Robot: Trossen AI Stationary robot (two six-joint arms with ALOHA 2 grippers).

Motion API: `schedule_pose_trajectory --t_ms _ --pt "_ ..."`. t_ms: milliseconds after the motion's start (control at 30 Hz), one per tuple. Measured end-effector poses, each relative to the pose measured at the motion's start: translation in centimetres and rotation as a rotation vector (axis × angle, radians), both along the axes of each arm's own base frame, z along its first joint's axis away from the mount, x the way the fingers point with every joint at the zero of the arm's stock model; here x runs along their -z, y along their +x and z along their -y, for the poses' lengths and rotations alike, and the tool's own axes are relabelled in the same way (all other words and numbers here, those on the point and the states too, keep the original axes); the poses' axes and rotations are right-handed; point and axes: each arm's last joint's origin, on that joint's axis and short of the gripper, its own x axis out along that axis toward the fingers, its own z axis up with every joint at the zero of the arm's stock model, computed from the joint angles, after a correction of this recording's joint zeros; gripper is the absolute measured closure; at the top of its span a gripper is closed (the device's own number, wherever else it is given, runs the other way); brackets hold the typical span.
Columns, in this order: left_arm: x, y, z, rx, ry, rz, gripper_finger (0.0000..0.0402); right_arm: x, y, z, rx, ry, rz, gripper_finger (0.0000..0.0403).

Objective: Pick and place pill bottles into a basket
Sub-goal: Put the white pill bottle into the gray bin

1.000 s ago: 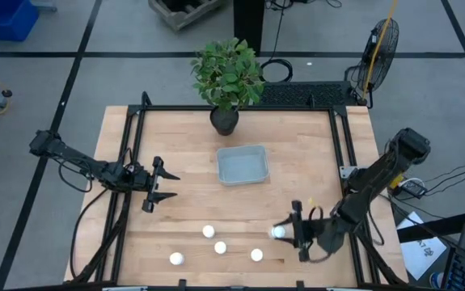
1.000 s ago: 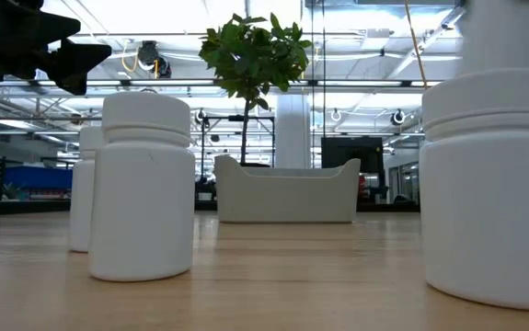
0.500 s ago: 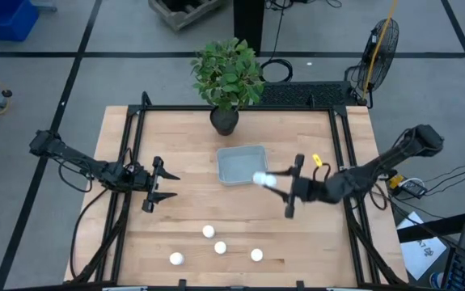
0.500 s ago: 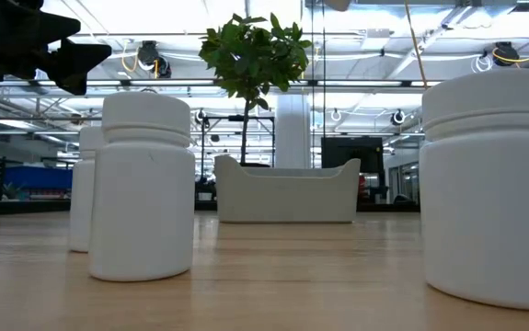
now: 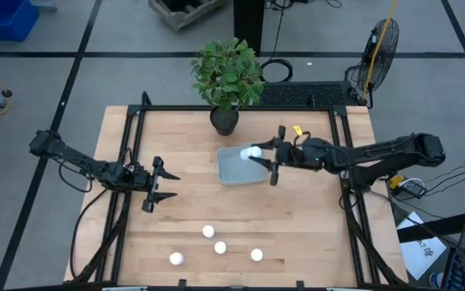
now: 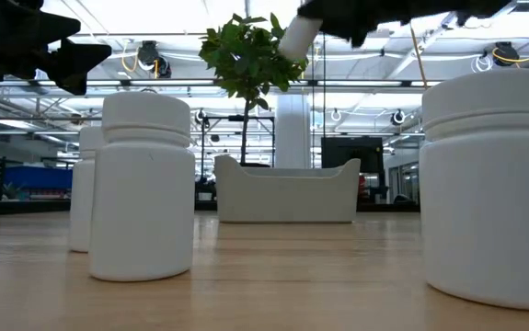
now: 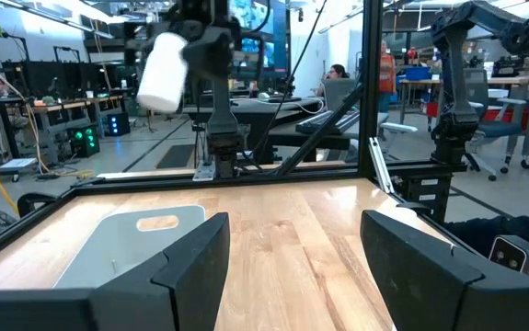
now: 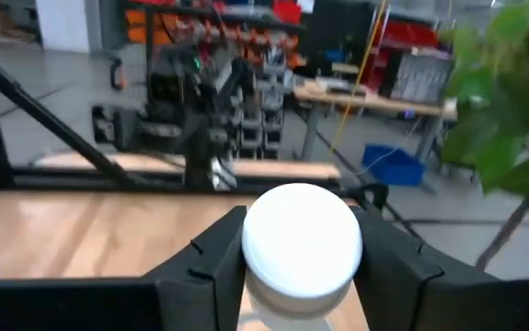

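Note:
My right gripper [image 5: 258, 153] is shut on a white pill bottle [image 5: 253, 151] in the air over the far right part of the pale grey-blue basket [image 5: 241, 166]. The held bottle also shows in the low view [image 6: 297, 37] and in the left wrist view [image 7: 163, 72]. Several other white bottles stand upright on their bases near the table's near edge [image 5: 208, 231] [image 5: 220, 247] [image 5: 175, 259] [image 5: 256, 255]. My left gripper [image 5: 174, 185] is open and empty at the table's left, away from all of them. My right gripper pinches the bottle's opposite sides just below the cap [image 8: 301, 241] between its two fingers [image 8: 207, 267]. The fingers reach in about level from the table's right side. The bottle is lifted clear above the basket and tilted [image 6: 297, 37].
A dark round pot with a green plant [image 5: 225, 120] stands just beyond the basket's far edge. Black frame rails [image 5: 135, 162] run along the table's left, right and far sides. Bare wood lies between the basket and the standing bottles.
My right gripper has carried the bottle from the table's near right part, up and toward the far edge and left, until it is over the basket. The bottle has stayed in the shut fingers, clear of the table.

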Motion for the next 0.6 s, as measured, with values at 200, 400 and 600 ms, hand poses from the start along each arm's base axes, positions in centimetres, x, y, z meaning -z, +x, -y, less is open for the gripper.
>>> schedule_pose_trajectory --t_ms 200,400,600 --pt "0.0 0.0 0.0 0.0 0.0 0.0 0.0151 2.1 2.0 2.1 0.06 0.037 -0.168 0.0248" --pt "0.0 0.0 0.0 0.0 0.0 0.0 0.0151 4.3 4.0 3.1 0.09 0.056 -0.309 0.0252" --pt "0.0 0.0 0.0 0.0 0.0 0.0 0.0151 6.7 4.7 3.5 0.109 0.085 -0.416 0.0246"
